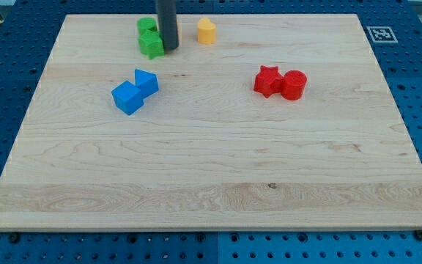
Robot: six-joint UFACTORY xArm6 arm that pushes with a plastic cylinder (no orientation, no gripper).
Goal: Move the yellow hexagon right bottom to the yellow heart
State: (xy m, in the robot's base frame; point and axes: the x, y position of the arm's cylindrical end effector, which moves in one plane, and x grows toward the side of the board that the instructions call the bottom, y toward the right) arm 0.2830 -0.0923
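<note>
- Camera view shows only one yellow block (206,31) in full, near the view's top edge of the bench (211,176); its shape reads as a pointed, house-like piece, and I cannot tell whether it is the hexagon or the heart.
- Only the edge of a second yellow block shows; the rest sits hidden behind my rod, so the task looks barely begun.
- My tip (169,48) touches the right side of the two green blocks (150,38), just left of the yellow block.
- My end effector is a bare rod; it grasps nothing.
- Two blue blocks (135,92) lie lower left; a red star (267,81) and red cylinder (294,85) touch, at right.
</note>
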